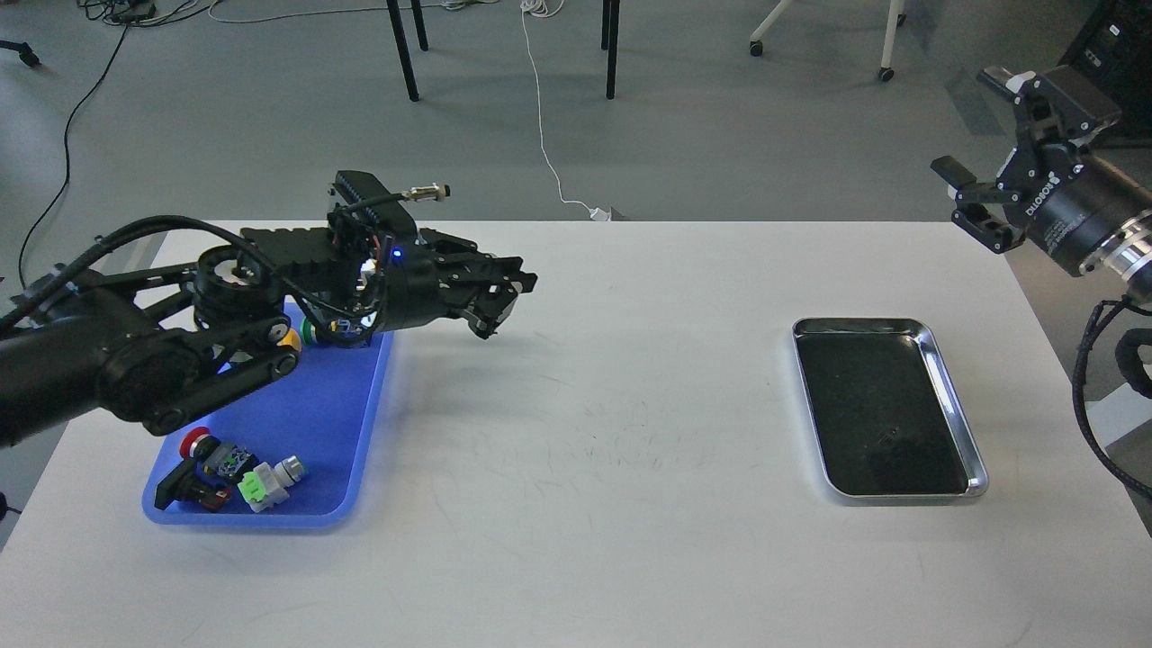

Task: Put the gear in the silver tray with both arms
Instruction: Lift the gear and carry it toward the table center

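From the head view, a white table (576, 504) is filling most of the frame. At lower left a blue tray (337, 423) is sitting on it, holding a cluster of small parts near its bottom edge: a red button (195, 443), a black piece (178, 486), a green-and-white switch (263, 486) and a small dark block (232, 461). Two more round parts, one green (309, 331) and one yellow (290, 340), are peeking out near the tray's top edge, partly hidden under the arm.

The left gripper (499, 301) is hanging just right of the blue tray, above bare table, its dark fingers drawn close together; I cannot tell whether anything is pinched between them, and no gear can be made out.

The silver tray (954, 409) is lying at centre right, its dark bottom showing nothing inside.

The right gripper (976, 144) is hovering at upper right beyond the table edge, fingers spread wide, holding nothing.
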Motion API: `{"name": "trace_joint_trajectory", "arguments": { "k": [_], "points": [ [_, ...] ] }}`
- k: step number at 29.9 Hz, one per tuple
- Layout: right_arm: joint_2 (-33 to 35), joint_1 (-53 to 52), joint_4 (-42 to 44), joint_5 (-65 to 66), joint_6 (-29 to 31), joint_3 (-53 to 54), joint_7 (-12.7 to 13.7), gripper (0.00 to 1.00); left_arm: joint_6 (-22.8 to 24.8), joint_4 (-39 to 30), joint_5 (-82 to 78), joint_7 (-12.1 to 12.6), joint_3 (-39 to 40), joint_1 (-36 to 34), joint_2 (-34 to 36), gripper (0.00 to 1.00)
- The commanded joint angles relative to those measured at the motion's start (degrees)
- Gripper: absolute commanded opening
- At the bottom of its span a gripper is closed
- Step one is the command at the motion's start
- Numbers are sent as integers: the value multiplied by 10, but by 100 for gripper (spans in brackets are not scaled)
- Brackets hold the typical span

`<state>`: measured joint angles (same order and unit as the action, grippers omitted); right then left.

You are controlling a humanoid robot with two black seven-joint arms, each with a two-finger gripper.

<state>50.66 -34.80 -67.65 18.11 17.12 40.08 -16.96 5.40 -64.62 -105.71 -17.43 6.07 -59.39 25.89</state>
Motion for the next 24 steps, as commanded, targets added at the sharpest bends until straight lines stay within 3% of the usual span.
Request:
{"name": "trace_joint_trajectory", "arguments": {
  "k": [1,6,11,16,19,24],
  "points": [
    [13,41,-6,2,-9,-6,4,99,10,17,-1,31,0,2,-80,13],
    [24,83,-20,1,-37,-22,5,99,11,59,-2,37,-1,-2,-157,13],
    [23,96,-22,-1,-47,-12,-4,99,11,162,-3,34,-2,-6,-259,13],
    [22,97,-22,-2,-47,6,-39,99,9,221,-2,30,-28,3,-259,13],
    [22,96,-22,-14,-47,16,-38,99,5,222,0,32,-78,13,-259,13],
    [18,96,-21,-34,-47,18,-35,99,-3,223,-1,33,-92,36,-259,14]
  ]
}}
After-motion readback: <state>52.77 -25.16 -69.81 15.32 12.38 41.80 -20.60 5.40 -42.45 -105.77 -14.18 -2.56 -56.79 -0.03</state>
